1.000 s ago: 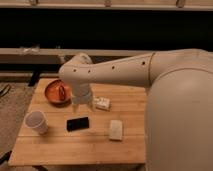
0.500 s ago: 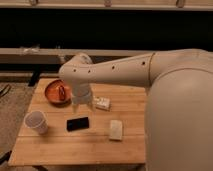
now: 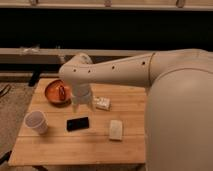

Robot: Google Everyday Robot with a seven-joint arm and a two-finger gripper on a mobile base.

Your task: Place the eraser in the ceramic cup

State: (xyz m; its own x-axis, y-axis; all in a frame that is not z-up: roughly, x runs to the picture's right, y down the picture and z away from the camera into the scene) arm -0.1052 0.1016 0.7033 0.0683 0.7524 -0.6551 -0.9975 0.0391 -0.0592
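Claw point(image 3: 83, 106) hangs open just behind the eraser point(image 3: 77, 123).

Bulky white arm point(image 3: 125, 72) — dark dots point(image 3: 112, 67) along it — white gripper point(image 3: 82, 104) over the table point(image 3: 75, 147).

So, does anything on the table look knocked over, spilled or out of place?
Nothing stands out. The cup stands upright, the eraser lies flat beside it, apart, and the gripper hangs over the table between the dish and the box.
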